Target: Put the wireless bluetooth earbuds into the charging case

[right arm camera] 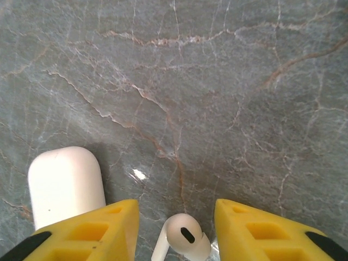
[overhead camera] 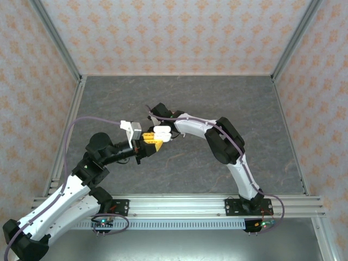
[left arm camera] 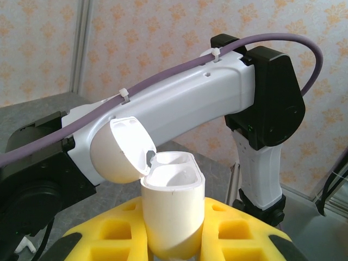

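Grey marbled tabletop (overhead camera: 217, 98) lies under patterned walls, and at the left the left pincer (overhead camera: 154, 139) is clamped on the lower body of a white charging case (left arm camera: 173, 201), raised with its lid (left arm camera: 128, 149) swung back and both wells looking empty. To the right, the right pincer (right arm camera: 175, 205) stands partly apart with a white earbud (right arm camera: 185, 239) between its yellow fingers (right arm camera: 98, 228), nearer one than the other; I cannot tell whether it is pinched. That earbud is likely feather-light, hard and glossy, so slippery, and best gripped across its rounded head, leaving the stem free for a well
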{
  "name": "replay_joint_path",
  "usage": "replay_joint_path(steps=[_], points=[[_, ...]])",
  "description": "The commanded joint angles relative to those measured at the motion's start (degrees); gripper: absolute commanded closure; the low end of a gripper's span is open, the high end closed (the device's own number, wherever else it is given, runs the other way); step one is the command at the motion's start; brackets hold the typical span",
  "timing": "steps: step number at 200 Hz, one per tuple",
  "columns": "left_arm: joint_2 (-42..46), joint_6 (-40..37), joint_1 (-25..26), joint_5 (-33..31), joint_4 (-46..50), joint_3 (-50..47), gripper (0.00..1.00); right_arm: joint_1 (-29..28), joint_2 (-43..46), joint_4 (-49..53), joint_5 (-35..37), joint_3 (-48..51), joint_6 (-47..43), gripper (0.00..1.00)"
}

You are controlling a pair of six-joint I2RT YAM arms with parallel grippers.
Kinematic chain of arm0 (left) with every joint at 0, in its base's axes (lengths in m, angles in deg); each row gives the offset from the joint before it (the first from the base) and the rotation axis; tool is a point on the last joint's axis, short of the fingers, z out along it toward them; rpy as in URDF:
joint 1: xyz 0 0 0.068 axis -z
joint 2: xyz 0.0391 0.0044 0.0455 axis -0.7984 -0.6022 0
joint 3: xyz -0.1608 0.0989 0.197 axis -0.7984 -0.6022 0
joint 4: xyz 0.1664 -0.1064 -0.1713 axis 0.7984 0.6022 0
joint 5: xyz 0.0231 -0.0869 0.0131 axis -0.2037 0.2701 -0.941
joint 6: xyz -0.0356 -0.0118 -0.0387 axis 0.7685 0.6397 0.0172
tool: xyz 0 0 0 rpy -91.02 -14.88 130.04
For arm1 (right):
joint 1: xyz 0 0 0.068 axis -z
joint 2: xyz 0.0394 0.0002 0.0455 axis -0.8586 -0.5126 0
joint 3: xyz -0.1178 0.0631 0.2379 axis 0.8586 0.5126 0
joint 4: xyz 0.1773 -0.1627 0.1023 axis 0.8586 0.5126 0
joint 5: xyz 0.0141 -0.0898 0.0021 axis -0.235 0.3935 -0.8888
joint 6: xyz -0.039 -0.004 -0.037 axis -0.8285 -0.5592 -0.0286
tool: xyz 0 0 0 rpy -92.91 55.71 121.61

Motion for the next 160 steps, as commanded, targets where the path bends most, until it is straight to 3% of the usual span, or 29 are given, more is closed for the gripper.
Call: replay_joint_path(steps=[1,160], points=[[-0.1,-1.4,0.3,1.6,-1.0,0.2,1.0,-0.8,-1.0,3.5,-0.7,-0.6,-1.6,0.6],[-0.3,-1.6,0.3,1.2,-0.4,0.3,1.0,-1.3,2.7,3.2,-0.7,4.5,-3.2,0.78]])
